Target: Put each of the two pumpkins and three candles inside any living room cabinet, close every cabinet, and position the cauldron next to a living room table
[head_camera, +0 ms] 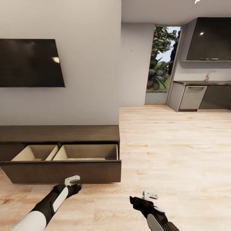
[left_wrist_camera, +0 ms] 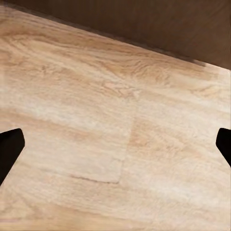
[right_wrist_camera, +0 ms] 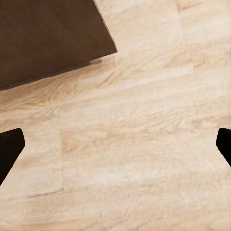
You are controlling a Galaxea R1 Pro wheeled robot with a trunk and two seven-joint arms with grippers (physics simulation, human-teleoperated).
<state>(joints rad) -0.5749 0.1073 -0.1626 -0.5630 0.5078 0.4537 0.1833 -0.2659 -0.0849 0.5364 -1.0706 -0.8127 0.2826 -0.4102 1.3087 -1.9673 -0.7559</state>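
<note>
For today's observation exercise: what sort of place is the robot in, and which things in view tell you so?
Probably an open-plan home living room beside a kitchen: a wall-mounted television above a low wooden cabinet with its drawer open, pale wood floor, and kitchen counters beyond.

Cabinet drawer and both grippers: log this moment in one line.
cabinet: drawer open, no items visible inside | left gripper: open, empty, over floor | right gripper: open, empty

Head camera looks forward and down from standing height at the open cabinet (head_camera: 61, 160), kitchen far behind. Both wrist cameras face straight down, close over the wood floor (left_wrist_camera: 96, 125), each catching the cabinet's dark edge, which the head view shares.
</note>
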